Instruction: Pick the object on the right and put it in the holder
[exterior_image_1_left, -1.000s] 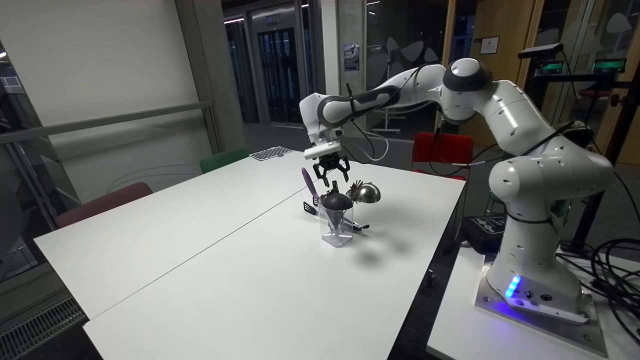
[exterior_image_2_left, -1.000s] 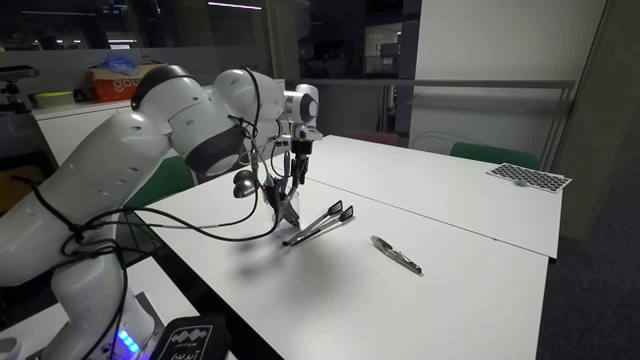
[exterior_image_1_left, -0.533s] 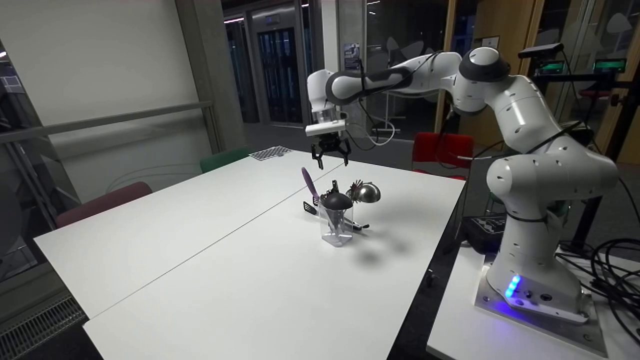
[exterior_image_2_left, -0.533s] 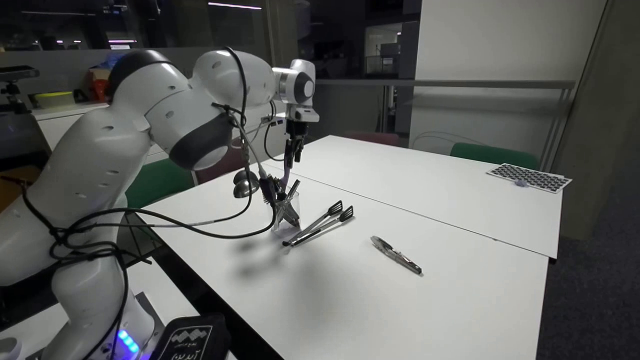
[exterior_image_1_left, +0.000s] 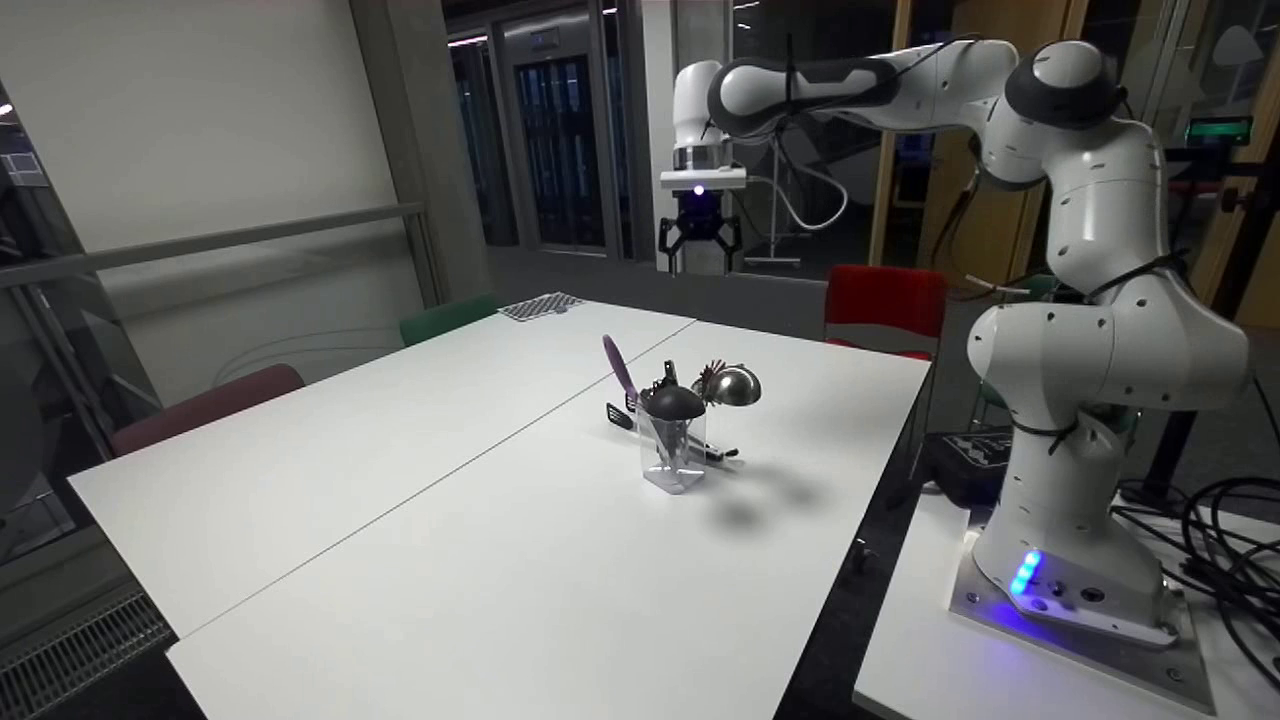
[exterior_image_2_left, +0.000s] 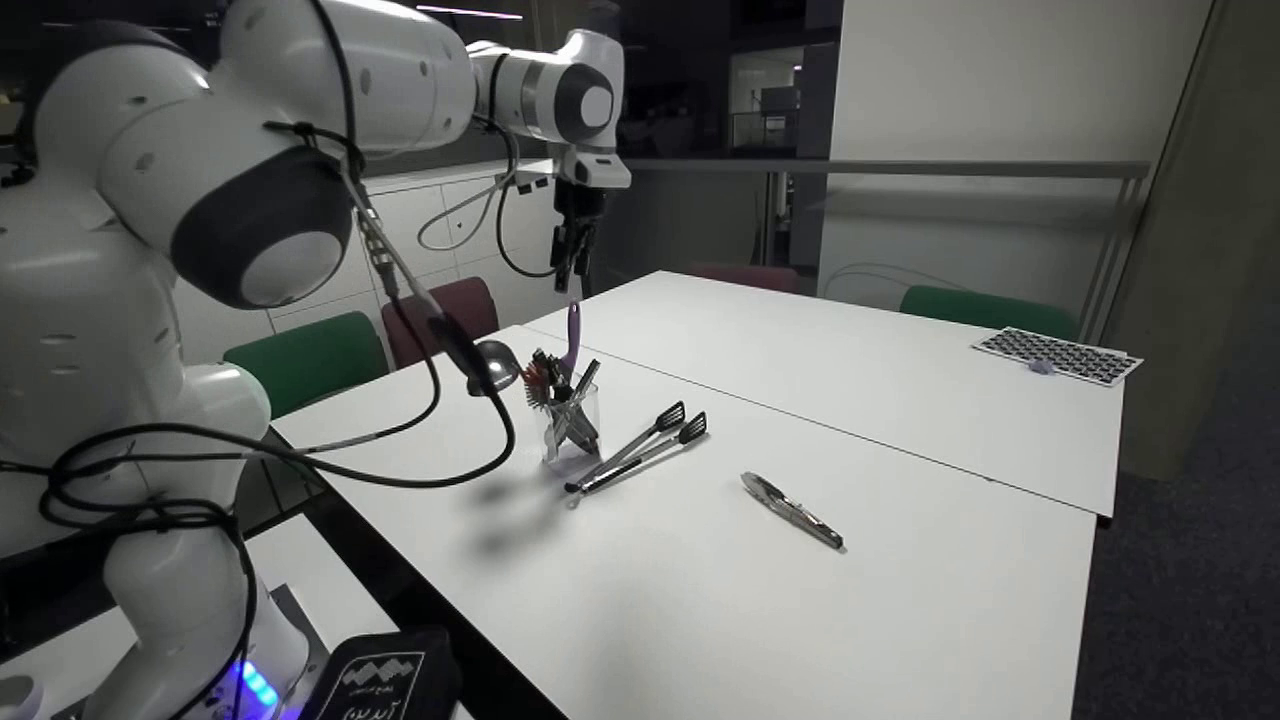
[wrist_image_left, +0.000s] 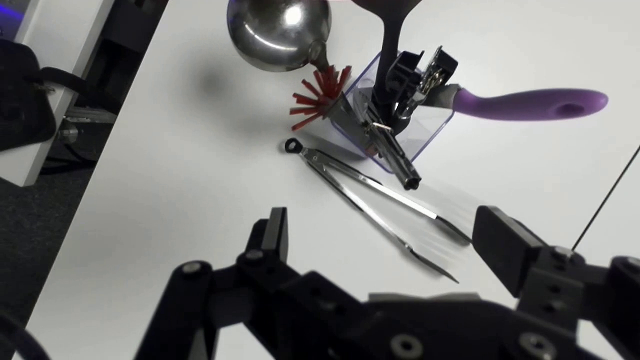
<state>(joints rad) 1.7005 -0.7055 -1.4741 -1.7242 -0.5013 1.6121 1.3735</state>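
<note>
The gripper (exterior_image_1_left: 701, 262) hangs higher than the holder (exterior_image_1_left: 676, 482) and well clear of it, jaws spread wide and free. The slim grey stick (wrist_image_left: 395, 157) stands tilted inside the holder, its dark end leaning out over the rim. Sharing the holder are a purple handle (wrist_image_left: 525, 105), red bristles (wrist_image_left: 327, 85), a ladle (wrist_image_left: 277, 32) and a black rounded head (exterior_image_1_left: 675, 402). Slotted tongs (wrist_image_left: 400, 197) lie on the white table (exterior_image_1_left: 450, 560) just beside the holder; silver tongs (exterior_image_2_left: 795, 512), seen in an exterior view, rest well apart from it. A patterned board (exterior_image_2_left: 1065, 355) lies farther from the holder than either pair.
</note>
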